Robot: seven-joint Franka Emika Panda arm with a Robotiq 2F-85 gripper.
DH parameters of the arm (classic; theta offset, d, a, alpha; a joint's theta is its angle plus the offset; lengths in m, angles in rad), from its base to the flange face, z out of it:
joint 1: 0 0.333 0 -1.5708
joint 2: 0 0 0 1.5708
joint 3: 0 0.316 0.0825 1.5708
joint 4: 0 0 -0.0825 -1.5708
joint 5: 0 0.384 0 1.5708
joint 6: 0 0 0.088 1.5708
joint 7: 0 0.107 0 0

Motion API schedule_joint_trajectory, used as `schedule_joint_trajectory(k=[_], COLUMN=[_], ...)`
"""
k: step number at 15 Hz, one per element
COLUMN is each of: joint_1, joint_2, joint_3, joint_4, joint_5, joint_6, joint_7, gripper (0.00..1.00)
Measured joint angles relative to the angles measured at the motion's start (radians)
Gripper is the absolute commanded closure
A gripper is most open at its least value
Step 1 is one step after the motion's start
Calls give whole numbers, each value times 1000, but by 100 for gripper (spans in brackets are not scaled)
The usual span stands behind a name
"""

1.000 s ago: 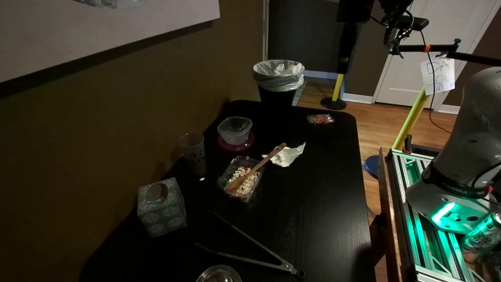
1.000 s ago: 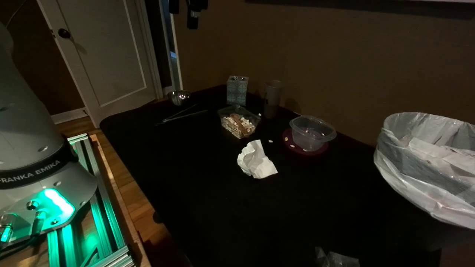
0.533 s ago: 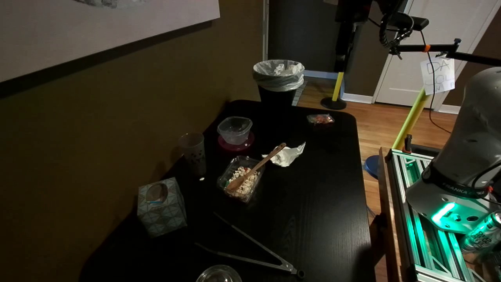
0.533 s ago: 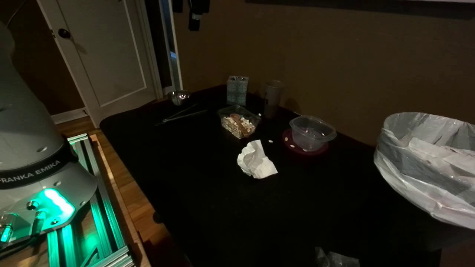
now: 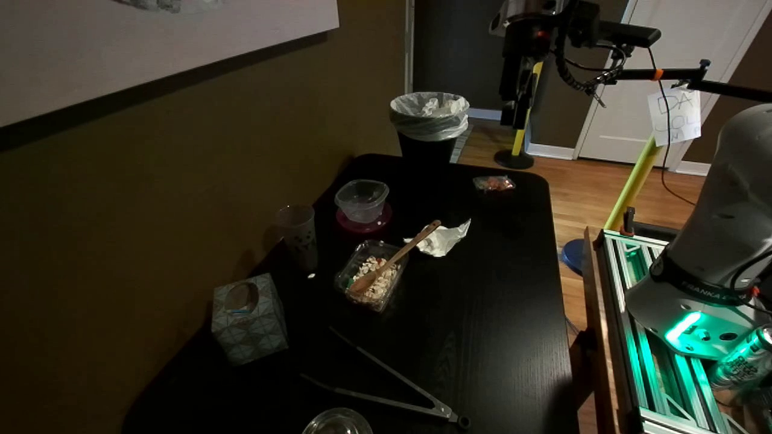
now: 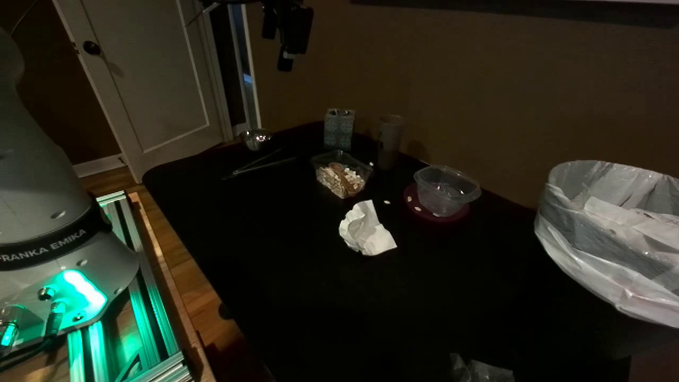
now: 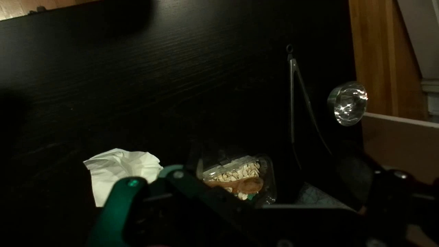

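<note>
In an exterior view, our gripper (image 5: 513,117) hangs well above the table (image 5: 506,301), holding nothing; the spoon (image 5: 398,257) lies in the tub (image 5: 345,277), tissue (image 5: 443,240) just beside. In an exterior view, the bowl (image 6: 443,199) sits on a red disc (image 6: 457,213). Wrist view: jaws spread wide, tub showing between them. We judge no grip done, any grasp left to make; spoon, tub, tissue untouched.
</note>
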Motion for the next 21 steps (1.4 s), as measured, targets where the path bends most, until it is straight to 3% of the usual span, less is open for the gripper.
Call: schedule_joint_trajectory(k=[7,15,21], joint_1=[-40,-41,-42], joint_2=[118,133,220], joint_3=[-1,0,-44], joint_4=[-4,0,-36], joint_5=[1,12,240], joint_6=[12,12,107], joint_7=[1,0,-139], gripper=[0,0,0])
